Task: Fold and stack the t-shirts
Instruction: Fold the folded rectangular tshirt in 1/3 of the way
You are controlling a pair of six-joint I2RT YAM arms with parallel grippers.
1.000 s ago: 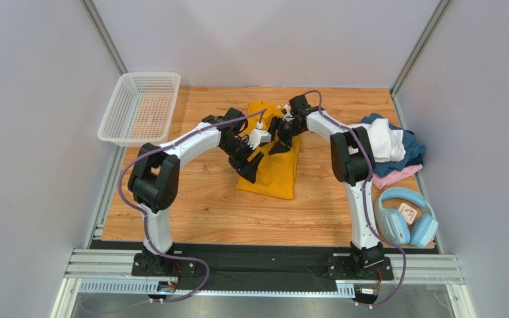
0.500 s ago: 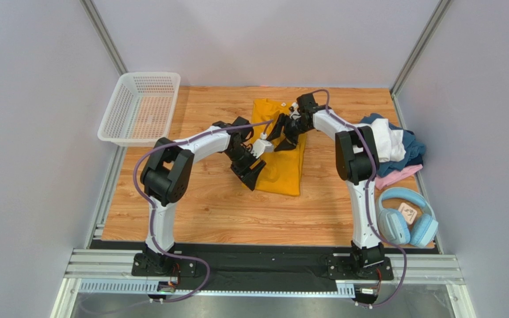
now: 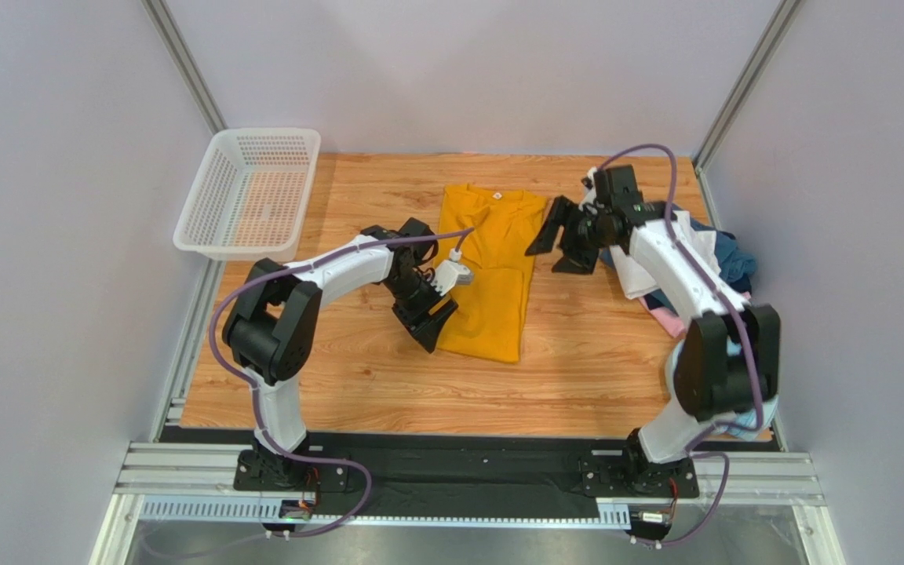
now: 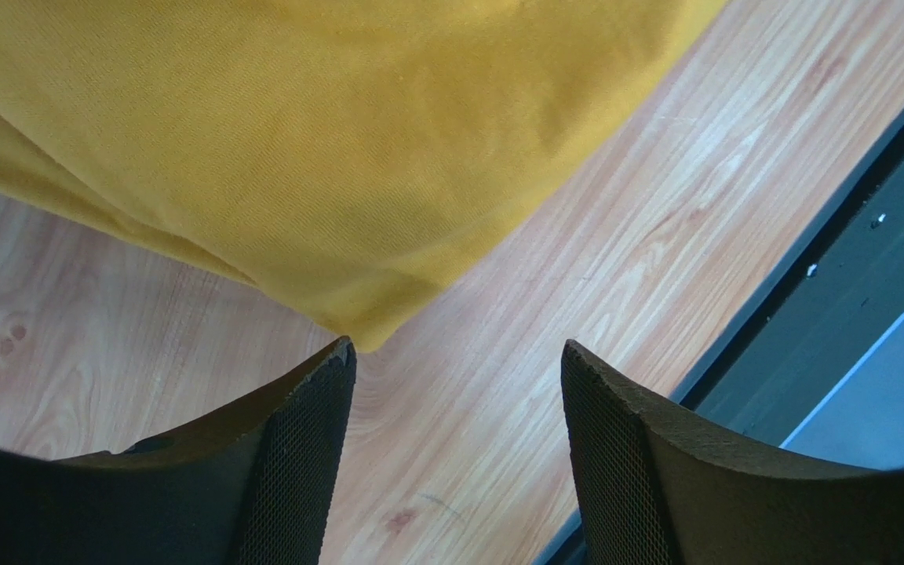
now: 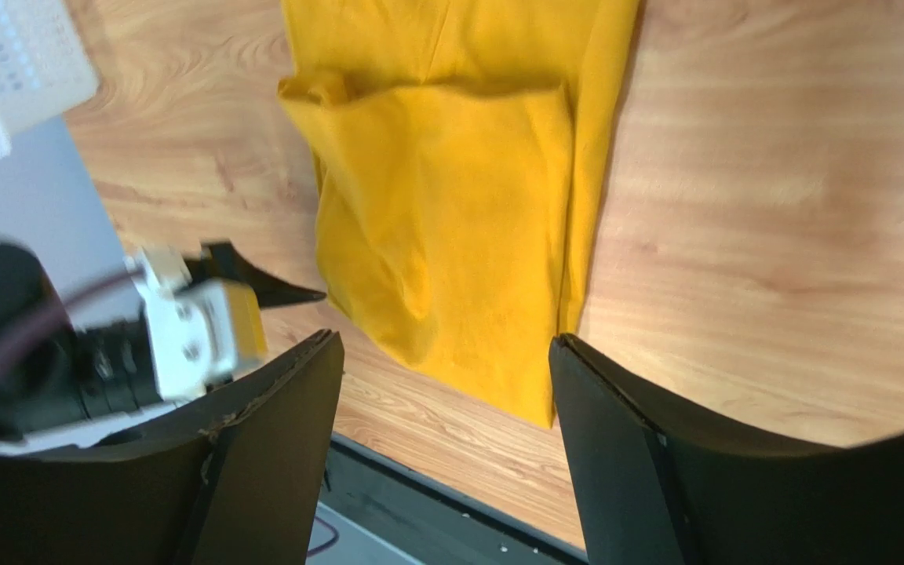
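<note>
The mustard-yellow t-shirt [image 3: 492, 265] lies folded lengthwise into a narrow strip in the middle of the wooden table, collar at the far end. It also shows in the right wrist view [image 5: 457, 212] and the left wrist view [image 4: 304, 141]. My left gripper [image 3: 429, 320] is open and empty, low beside the shirt's near left corner; that corner [image 4: 357, 330] lies just off one fingertip. My right gripper [image 3: 563, 240] is open and empty, raised to the right of the shirt. A pile of white, dark blue and pink t-shirts [image 3: 704, 265] lies at the right edge, partly behind my right arm.
A white mesh basket [image 3: 250, 192] stands at the far left corner of the table. Light-blue headphones [image 3: 763, 406] lie at the near right, partly hidden by my right arm. The table's near edge and black rail [image 4: 822, 271] are close to the left gripper.
My right gripper let go of the shirt and swung right, away from it. My left gripper slid down to the shirt's near left corner. The shirt now lies flat in a narrow strip.
</note>
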